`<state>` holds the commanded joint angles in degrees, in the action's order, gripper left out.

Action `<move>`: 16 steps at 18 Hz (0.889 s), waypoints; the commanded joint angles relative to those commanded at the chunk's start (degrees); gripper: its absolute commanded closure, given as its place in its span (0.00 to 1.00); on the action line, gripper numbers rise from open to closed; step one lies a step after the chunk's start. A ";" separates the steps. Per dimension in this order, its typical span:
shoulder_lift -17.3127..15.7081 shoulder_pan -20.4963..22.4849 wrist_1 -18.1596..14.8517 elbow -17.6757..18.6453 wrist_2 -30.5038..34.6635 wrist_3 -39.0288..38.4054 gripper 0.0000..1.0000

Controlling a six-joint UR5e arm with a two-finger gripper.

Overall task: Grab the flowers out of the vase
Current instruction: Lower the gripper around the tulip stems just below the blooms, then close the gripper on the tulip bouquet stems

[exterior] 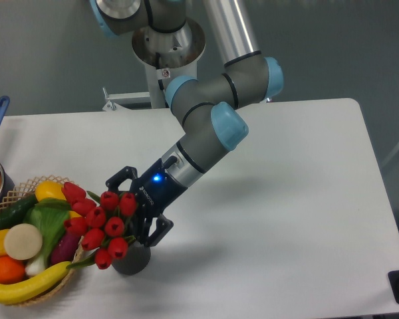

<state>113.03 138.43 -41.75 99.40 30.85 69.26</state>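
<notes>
The flowers [101,223] stand in the vase [132,258] at the near left of the table [299,199], their red buds leaning left over the rim of the wicker basket [13,193] of produce. The gripper [134,209] reaches in from the right and sits right against the bunch, its fingers spread wide: one finger [118,179] lies on the far side of the buds and the other [158,231] on the near right side just above the vase, so the rightmost buds lie between them. The fingers hold nothing, and whether they touch the buds cannot be told.
</notes>
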 joint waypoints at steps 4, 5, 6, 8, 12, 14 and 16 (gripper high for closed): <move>-0.17 0.09 -0.09 -0.09 0.00 -0.09 0.50; -0.26 0.18 -0.09 0.00 -0.09 -0.35 0.56; -0.26 0.18 -0.09 0.00 -0.09 -0.35 0.56; -0.44 0.26 -0.09 0.61 -0.09 -0.70 0.64; -0.53 0.53 -0.09 0.70 -0.26 -0.79 0.64; -1.05 0.53 -0.09 0.70 -0.52 -2.01 0.64; -2.37 0.70 -0.09 0.62 -2.36 -4.91 0.64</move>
<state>110.66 139.13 -41.84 100.02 28.49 64.35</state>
